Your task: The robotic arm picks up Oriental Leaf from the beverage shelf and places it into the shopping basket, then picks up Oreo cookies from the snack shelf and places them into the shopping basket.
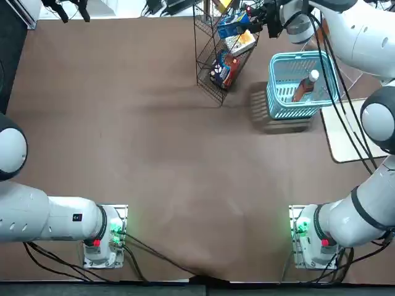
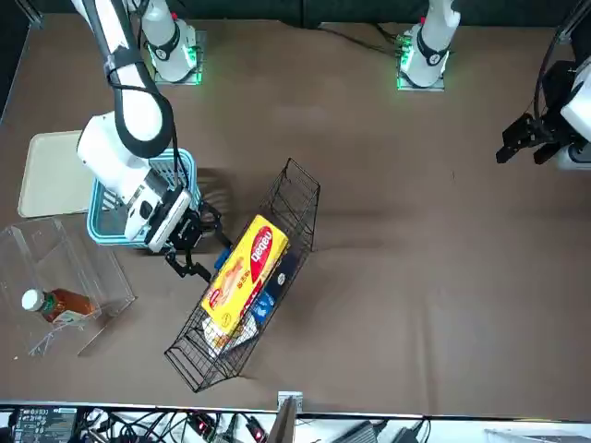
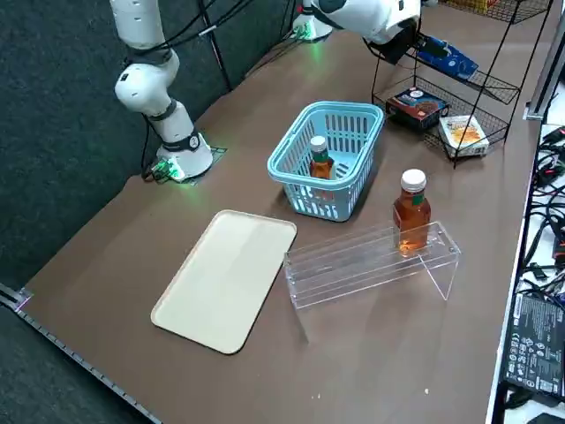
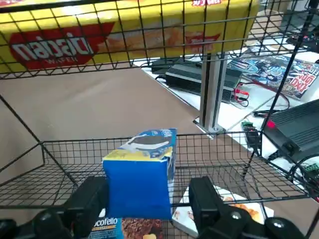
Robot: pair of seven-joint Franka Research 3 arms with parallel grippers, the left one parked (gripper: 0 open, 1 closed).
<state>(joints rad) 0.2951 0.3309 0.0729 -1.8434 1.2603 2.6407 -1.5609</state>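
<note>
1. The right gripper, black with two fingers, is at the tall tiered rack of thin black wire, with its fingers parted on either side of the bright blue rectangular packet of Oreo cookies. A gap shows between one finger and the packet; whether the other finger touches it, I cannot tell.
2. The Oreo packet is in the rack, on a tier above the dark red-and-black box and the white box with a food picture.
3. A long yellow packet with red lettering lies on the rack's top tier.
4. The light blue, slotted plastic basket stands at the far right of the table, to the right of the wire rack. Inside it is a clear bottle of amber-brown tea with a white cap, leaning, cap up.
5. A second amber-brown tea bottle with a white cap is on the small clear acrylic rack, farther than the basket.
6. A flat cream tray lies to the right of the basket.
</note>
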